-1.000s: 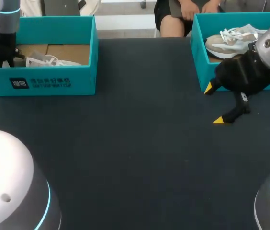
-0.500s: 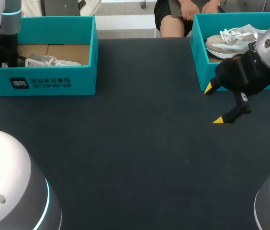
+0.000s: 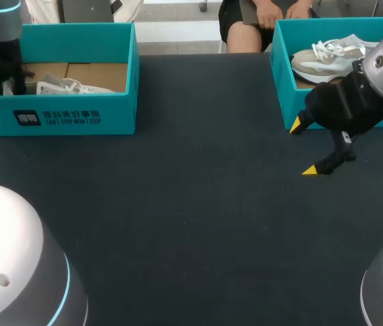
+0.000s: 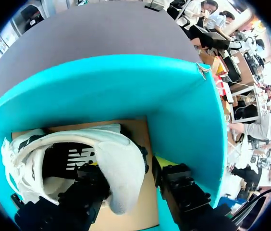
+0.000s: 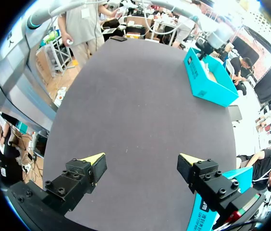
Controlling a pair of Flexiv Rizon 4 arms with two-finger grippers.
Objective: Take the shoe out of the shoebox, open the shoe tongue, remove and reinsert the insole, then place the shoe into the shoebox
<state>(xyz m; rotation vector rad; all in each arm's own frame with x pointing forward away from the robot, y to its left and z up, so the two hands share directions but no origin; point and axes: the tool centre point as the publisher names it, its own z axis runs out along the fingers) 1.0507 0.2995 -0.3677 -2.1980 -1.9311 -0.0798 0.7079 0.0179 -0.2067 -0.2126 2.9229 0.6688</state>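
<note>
Step in hand, by all appearance: letting go of the white shoe (image 3: 69,87), set down in the left shoebox (image 3: 76,119). Shoe down on the cardboard floor of the left shoebox, heel toward that box's outer end wall, toe toward its middle. Left gripper (image 4: 128,166) inside that same end of the left shoebox, opening around the heel: one finger inside the collar, the other outside, between heel and wall, not pinching. Right gripper (image 3: 303,148) well apart from the left shoebox, far across the table (image 3: 191,224), spread wide, holding nothing.

To do it well: raise straight up, clear of the left shoebox's end wall, to avoid dragging the box along with the outer finger. Lift slowly, high enough for the fingers to pass the rim.
</note>
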